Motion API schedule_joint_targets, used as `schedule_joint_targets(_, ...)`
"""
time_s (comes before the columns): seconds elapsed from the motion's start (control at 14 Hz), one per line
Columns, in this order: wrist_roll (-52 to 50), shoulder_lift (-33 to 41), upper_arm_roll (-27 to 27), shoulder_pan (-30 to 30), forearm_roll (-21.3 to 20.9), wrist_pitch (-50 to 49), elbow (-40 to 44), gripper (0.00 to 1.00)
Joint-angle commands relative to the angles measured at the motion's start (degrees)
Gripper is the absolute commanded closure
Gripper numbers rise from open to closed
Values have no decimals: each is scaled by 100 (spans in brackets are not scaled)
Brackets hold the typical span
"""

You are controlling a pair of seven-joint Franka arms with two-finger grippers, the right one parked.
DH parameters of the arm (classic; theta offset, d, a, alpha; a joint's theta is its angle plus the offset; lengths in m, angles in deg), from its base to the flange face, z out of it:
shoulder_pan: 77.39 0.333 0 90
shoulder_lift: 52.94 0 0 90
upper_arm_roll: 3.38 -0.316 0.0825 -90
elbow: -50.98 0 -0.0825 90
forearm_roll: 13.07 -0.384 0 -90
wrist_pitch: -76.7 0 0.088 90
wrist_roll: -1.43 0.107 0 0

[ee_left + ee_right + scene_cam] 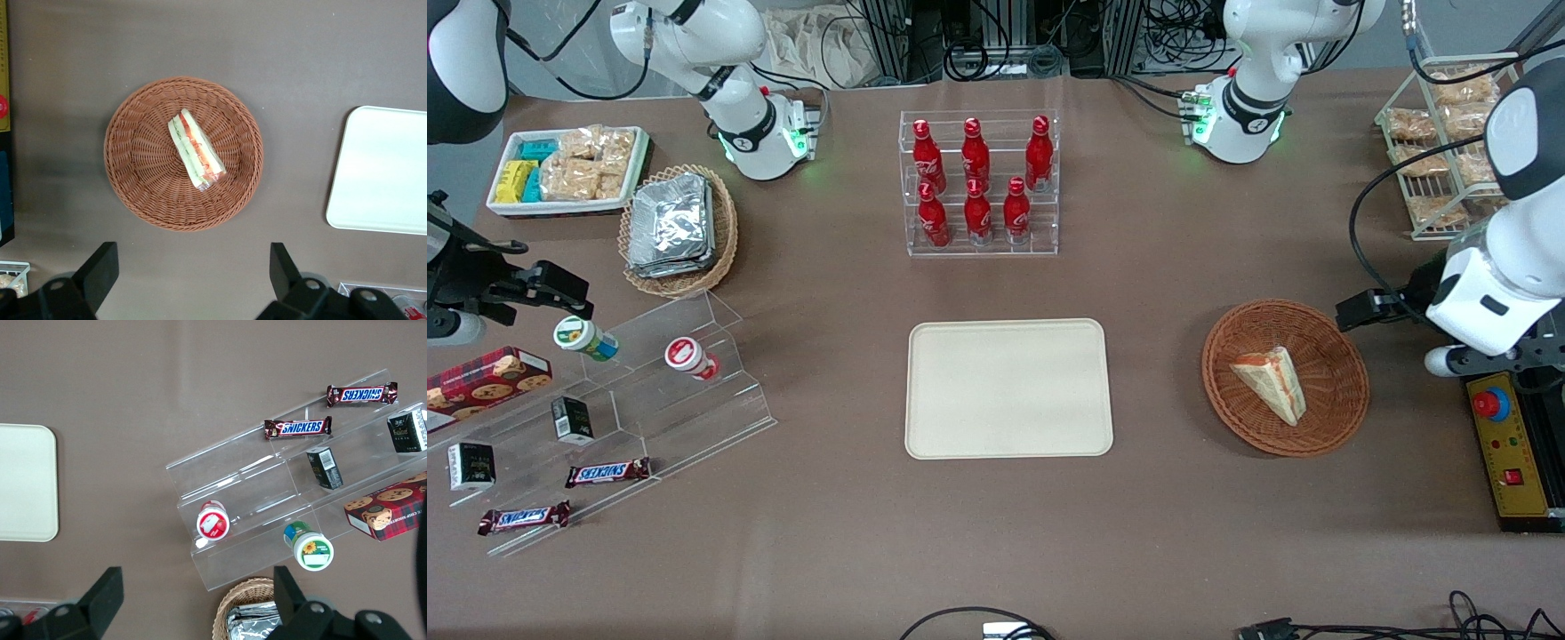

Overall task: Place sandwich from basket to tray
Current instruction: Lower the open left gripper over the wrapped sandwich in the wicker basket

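Note:
The sandwich (1272, 380) is a pale bread wedge with orange-red and green filling. It lies in the reddish-brown wicker basket (1227, 342), toward the working arm's end of the table. The cream tray (1009, 388) lies bare beside the basket, at the table's middle. The left arm's gripper (1362, 311) hangs above the table just outside the basket's rim. In the left wrist view the gripper (192, 273) is open and empty, well above the sandwich (195, 149) and basket (133, 180). The tray's edge (387, 173) shows there too.
An acrylic rack of red bottles (978, 182) stands farther from the camera than the tray. A wire rack of packets (1440, 151) and a control box (1507, 453) flank the working arm. A foil-packet basket (679, 227), snack bin (569, 169) and stepped display (605, 418) lie toward the parked arm's end.

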Motion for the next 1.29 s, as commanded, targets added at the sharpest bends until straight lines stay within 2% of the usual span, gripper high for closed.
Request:
schedule_joint_targets(0.0, -49, -135, 38, -15, -20, -159, 213, 0)
schedule_joint_targets(0.29, -58, -275, 29, -6, -46, -150, 204, 0)
schedule_joint_targets(0.43, -529, -398, 21, -15, -108, -45, -40, 0)
schedule_joint_targets(0.71, -1867, -363, 21, -6, -143, 1271, -1050, 0)
schedule_joint_targets(1.0, -2298, -451, 21, -15, -169, 2554, -2070, 0)
schedule_joint_targets(1.21, -2431, -635, 21, -24, -178, 3048, -2484, 0)
